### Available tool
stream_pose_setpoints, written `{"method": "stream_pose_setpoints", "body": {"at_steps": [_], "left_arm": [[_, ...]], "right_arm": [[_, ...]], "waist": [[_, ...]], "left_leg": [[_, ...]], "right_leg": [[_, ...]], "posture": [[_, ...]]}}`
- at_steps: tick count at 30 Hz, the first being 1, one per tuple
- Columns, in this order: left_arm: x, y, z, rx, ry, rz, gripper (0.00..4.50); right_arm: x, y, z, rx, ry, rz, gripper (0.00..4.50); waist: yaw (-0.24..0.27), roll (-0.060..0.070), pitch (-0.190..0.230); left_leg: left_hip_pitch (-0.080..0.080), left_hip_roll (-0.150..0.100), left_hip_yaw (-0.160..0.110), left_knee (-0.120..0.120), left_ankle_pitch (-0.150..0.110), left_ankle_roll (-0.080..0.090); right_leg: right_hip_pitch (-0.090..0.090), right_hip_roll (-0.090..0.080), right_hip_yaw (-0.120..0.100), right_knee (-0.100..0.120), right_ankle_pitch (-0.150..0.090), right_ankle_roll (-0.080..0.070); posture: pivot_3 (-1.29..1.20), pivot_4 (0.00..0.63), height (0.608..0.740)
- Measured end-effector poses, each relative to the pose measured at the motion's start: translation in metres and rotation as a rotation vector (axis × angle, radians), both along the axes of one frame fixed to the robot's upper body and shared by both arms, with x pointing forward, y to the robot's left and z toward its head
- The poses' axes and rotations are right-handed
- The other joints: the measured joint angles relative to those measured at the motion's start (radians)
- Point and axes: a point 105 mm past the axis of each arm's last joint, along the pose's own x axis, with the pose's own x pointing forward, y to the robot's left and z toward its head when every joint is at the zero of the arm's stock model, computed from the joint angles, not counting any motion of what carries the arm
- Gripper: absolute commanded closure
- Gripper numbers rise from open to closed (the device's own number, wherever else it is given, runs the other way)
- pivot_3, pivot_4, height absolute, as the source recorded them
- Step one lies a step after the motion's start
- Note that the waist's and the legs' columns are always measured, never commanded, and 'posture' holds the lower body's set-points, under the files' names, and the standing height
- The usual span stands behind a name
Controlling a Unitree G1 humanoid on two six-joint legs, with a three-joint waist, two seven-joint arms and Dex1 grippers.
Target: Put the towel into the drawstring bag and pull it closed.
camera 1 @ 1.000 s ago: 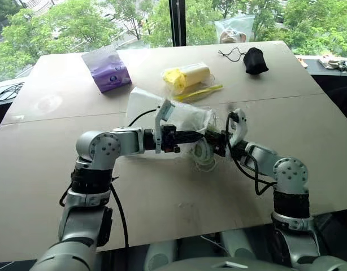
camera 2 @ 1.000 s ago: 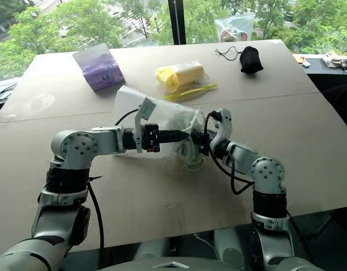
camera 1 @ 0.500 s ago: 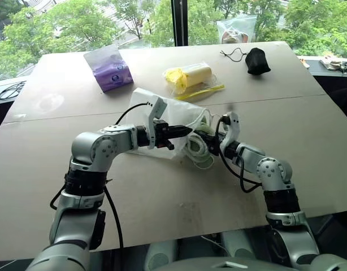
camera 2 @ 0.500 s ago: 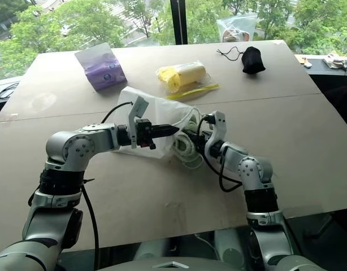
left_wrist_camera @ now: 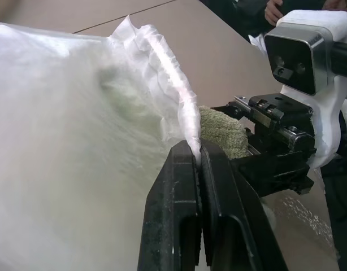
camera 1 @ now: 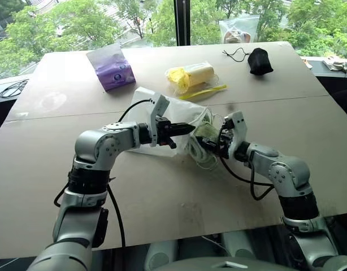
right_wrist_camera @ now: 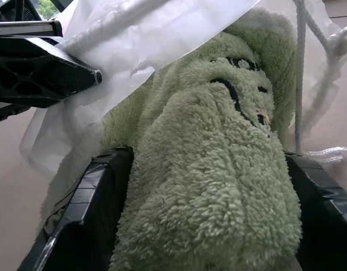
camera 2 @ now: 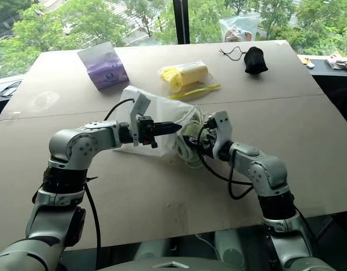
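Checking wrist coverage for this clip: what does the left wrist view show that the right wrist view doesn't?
Left wrist view: the left gripper, jaws shut on the drawstring bag rim, and the right gripper's body behind the towel.

Right wrist view: the towel's face with black stitched marks, lying between the right gripper's spread jaws, plus the white cords.

Both: towel at the bag's mouth, partly under its white fabric.

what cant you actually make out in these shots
- How far the towel is into the drawstring bag: the right wrist view's bag rim covers its far end.
- Whether the right gripper has a firm hold on the towel: right wrist view shows its jaws on either side, not how hard they press.
- The yellow item in clear plastic: too small to identify.
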Motion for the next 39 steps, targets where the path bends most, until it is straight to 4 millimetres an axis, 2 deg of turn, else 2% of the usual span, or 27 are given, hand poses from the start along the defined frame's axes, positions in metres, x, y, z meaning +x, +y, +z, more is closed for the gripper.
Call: {"method": "stream_pose_setpoints", "body": {"at_steps": [5,6,7,8,10,13,18,26,33,39], "left_arm": [[0.000,-0.002,0.002,-0.003,-0.008,-0.013,4.50],[-0.001,-0.002,0.002,-0.003,-0.008,-0.015,4.50],[-0.001,-0.002,0.003,-0.003,-0.009,-0.017,4.50],[-0.001,-0.003,0.003,-0.002,-0.011,-0.022,4.50],[-0.001,-0.004,0.005,-0.003,-0.015,-0.033,4.50],[-0.003,-0.005,0.004,0.003,-0.010,-0.049,4.50],[-0.009,-0.006,0.003,0.016,0.007,-0.101,4.50],[-0.023,-0.005,0.003,0.049,0.036,-0.177,4.50],[-0.037,-0.007,0.008,0.049,0.059,-0.235,4.50],[-0.048,-0.010,0.006,0.045,0.093,-0.277,4.50]], "right_arm": [[-0.004,-0.001,-0.004,-0.004,0.026,0.004,0.78],[-0.004,0.000,-0.004,0.003,0.029,0.003,1.31],[-0.004,0.002,-0.005,0.011,0.032,0.004,1.54],[-0.004,0.005,-0.006,0.024,0.039,0.005,1.98],[-0.001,0.008,-0.008,0.043,0.043,-0.001,3.09],[0.004,0.016,-0.006,0.083,0.031,-0.001,4.48],[0.016,0.043,0.007,0.274,0.026,0.049,4.48],[0.024,0.066,0.010,0.434,0.049,0.176,4.48],[0.024,0.066,0.035,0.665,0.076,0.243,4.48],[0.018,0.083,0.036,0.634,0.095,0.303,4.48]], "waist": [[-0.005,0.000,0.000],[-0.005,0.000,0.000],[-0.005,0.000,0.000],[-0.004,0.000,0.000],[-0.004,0.000,0.000],[-0.004,0.000,0.000],[-0.007,0.000,0.000],[-0.006,0.000,0.000],[-0.006,0.000,0.000],[-0.008,0.001,0.000]], "left_leg": [[0.001,0.001,0.000,0.000,0.000,0.000],[0.001,0.001,0.000,0.000,0.000,0.000],[0.001,0.001,0.000,0.000,0.000,0.000],[0.001,0.001,0.000,0.000,0.000,0.000],[0.001,0.001,0.001,0.000,0.000,0.000],[0.001,0.000,0.001,0.000,0.000,0.000],[0.001,0.001,0.000,0.000,0.000,0.000],[0.001,0.000,0.001,0.000,0.000,0.000],[0.000,0.001,-0.001,0.000,0.000,0.000],[0.001,0.001,-0.001,0.000,0.000,0.000]], "right_leg": [[0.000,0.002,0.000,0.000,-0.001,0.002],[0.000,0.002,0.000,0.000,-0.002,0.003],[0.000,0.002,0.000,0.000,-0.002,0.003],[0.000,0.002,0.000,0.000,-0.002,0.003],[0.000,0.001,0.000,0.000,-0.002,0.003],[0.000,0.001,0.001,0.000,-0.001,0.002],[0.000,0.002,0.001,0.001,0.000,0.000],[0.000,0.001,0.001,0.000,0.000,0.000],[0.000,0.000,0.000,0.000,0.000,0.000],[0.000,0.001,0.000,0.001,0.000,0.000]], "posture": [[0.00,0.150,0.740],[0.00,0.150,0.740],[0.00,0.150,0.740],[0.00,0.150,0.740],[0.00,0.150,0.740],[0.00,0.150,0.740],[0.00,0.150,0.740],[0.00,0.150,0.740],[0.00,0.150,0.740],[0.00,0.150,0.740]]}}
